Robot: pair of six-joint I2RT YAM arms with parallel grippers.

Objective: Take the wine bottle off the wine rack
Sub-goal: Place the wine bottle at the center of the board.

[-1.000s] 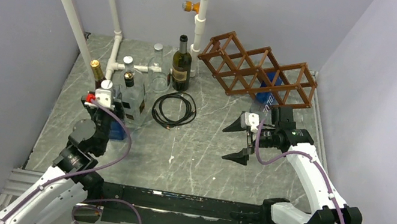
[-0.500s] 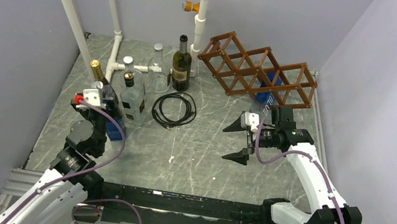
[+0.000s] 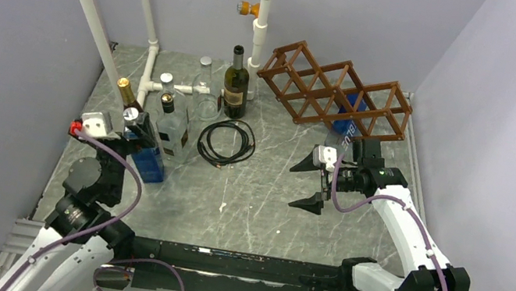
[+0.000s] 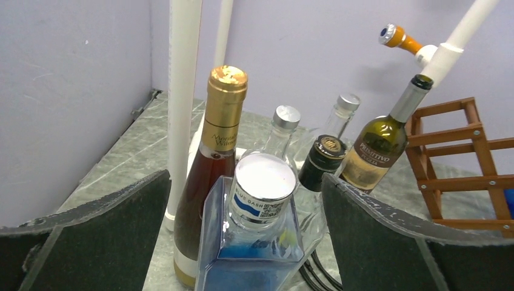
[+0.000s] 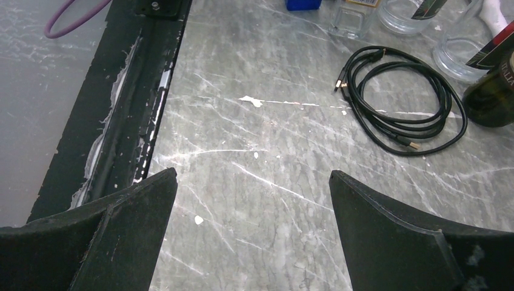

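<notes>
The brown lattice wine rack [image 3: 339, 92] stands at the back right; its edge also shows in the left wrist view [image 4: 467, 163]. A blue wine bottle [image 3: 354, 108] lies in one of its lower cells, clear neck poking out toward my right arm. My right gripper [image 3: 307, 185] [image 5: 253, 176] hangs open over bare table, in front of the rack. At the left a square blue bottle [image 3: 148, 165] with a silver cap [image 4: 263, 182] stands upright. My left gripper [image 3: 115, 129] [image 4: 245, 179] is open, fingers wide on either side of it, not touching.
Behind the blue bottle stand an amber bottle with gold foil [image 4: 212, 163], clear glass bottles [image 3: 203, 97] and a green wine bottle [image 3: 235, 86]. A coiled black cable [image 3: 226, 142] lies mid-table. White pipes [image 3: 151, 56] rise at the back left and centre.
My left gripper has opened off the square blue bottle and risen a little. The bottle stays standing. The right arm has not moved.
</notes>
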